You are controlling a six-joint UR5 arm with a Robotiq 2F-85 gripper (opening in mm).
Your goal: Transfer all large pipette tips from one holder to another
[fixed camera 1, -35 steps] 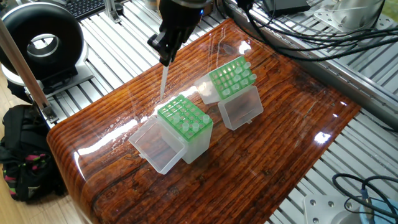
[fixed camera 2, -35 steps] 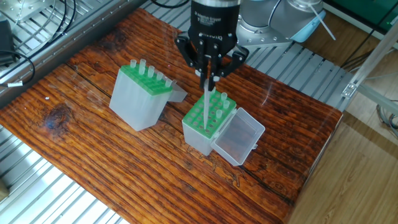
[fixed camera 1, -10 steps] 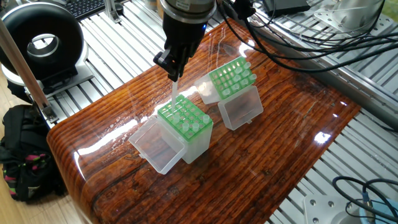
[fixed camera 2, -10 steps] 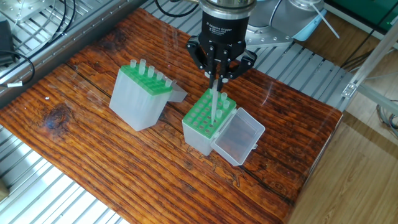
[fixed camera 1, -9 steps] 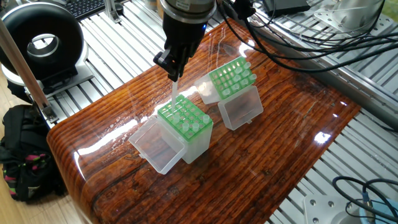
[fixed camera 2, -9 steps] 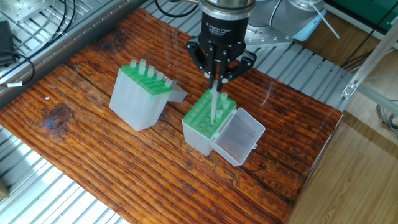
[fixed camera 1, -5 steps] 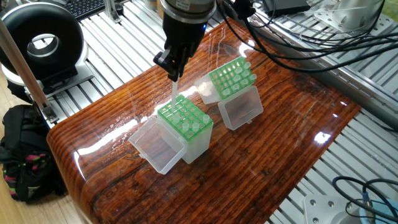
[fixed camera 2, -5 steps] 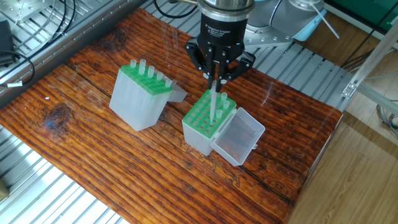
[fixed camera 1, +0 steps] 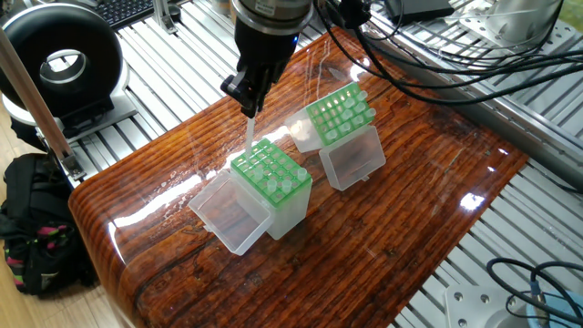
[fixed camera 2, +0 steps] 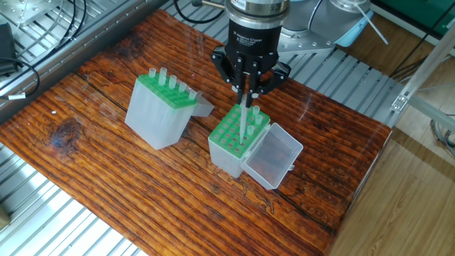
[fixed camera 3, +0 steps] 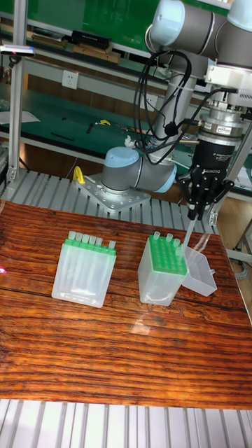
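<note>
My gripper [fixed camera 1: 248, 98] [fixed camera 2: 247, 91] [fixed camera 3: 198, 211] is shut on one large pipette tip [fixed camera 1: 250, 133] [fixed camera 2: 244, 121] [fixed camera 3: 189, 234], which hangs straight down. Its lower end is over the green grid of the nearer holder [fixed camera 1: 270, 173] [fixed camera 2: 239, 134] [fixed camera 3: 166, 255], at the grid's edge; whether it sits in a hole I cannot tell. A few tips [fixed camera 2: 254, 114] stand in that holder. The other holder [fixed camera 1: 339, 115] [fixed camera 2: 163, 96] [fixed camera 3: 89, 253] carries a row of tips [fixed camera 2: 168, 79] [fixed camera 3: 86, 239] along one side.
Each holder has a clear lid hinged open beside it [fixed camera 1: 228, 215] [fixed camera 2: 273, 159]. The wooden table [fixed camera 1: 383, 228] ends in aluminium rails on some sides. A black ring device [fixed camera 1: 60, 64] and a bag [fixed camera 1: 32, 228] are at the left, cables [fixed camera 1: 437, 55] behind.
Over 3.5 s the gripper moved the tip a little sideways at the nearer holder's edge and lowered it slightly. In the last half second it sank a little and shifted slightly sideways, still gripping the tip.
</note>
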